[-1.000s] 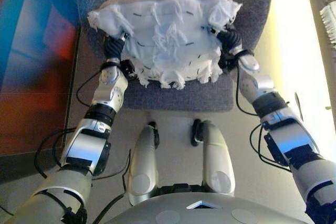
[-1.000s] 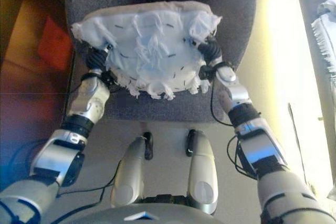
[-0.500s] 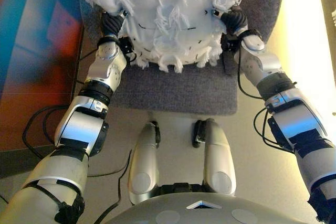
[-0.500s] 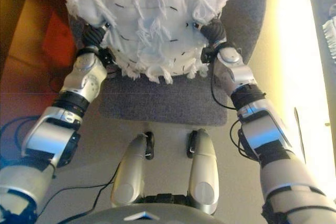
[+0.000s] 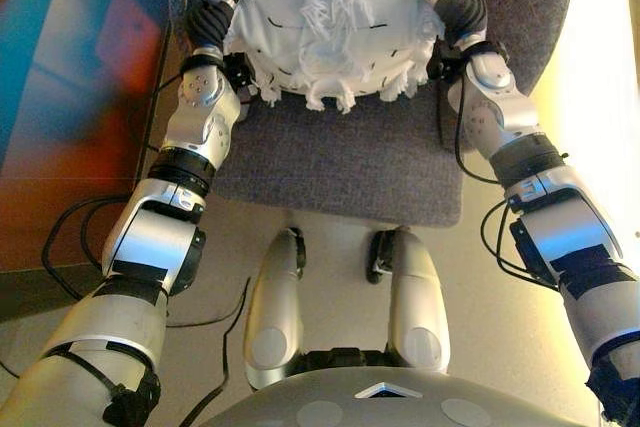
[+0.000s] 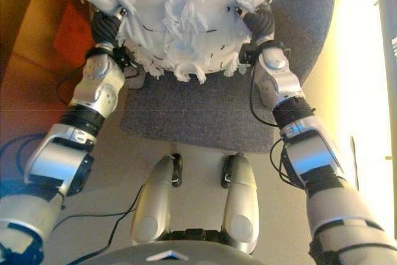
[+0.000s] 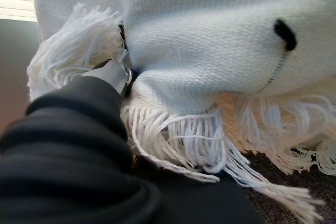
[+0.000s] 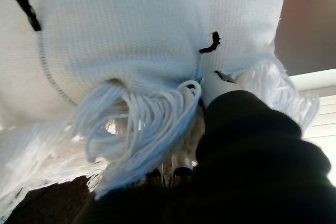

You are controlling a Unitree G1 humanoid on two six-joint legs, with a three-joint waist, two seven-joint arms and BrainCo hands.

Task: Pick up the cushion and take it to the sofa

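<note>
The cushion [image 5: 330, 7] is white knit with dark stitches and a long fringe. It is held up between both hands over the grey seat [image 5: 340, 162], its top cut off by the picture's edge. My left hand [image 5: 212, 22] grips its left side and my right hand [image 5: 462, 17] grips its right side. In the left wrist view a silver thumb [image 7: 116, 73] digs into the cushion's [image 7: 210, 35] fringed edge. In the right wrist view my right hand's dark cover [image 8: 247, 150] presses against the cushion [image 8: 131, 30]. The fingers are hidden behind the cloth.
The grey upholstered seat fills the middle under the cushion, its front edge [image 5: 350, 212] close to me. A red, orange and blue panel [image 5: 70, 97] stands at the left. A bright strip of floor [image 5: 600, 97] runs along the right.
Both hands have carried the cushion higher and farther from me, and its top now leaves the picture. The view has also shifted a little over the seat.
</note>
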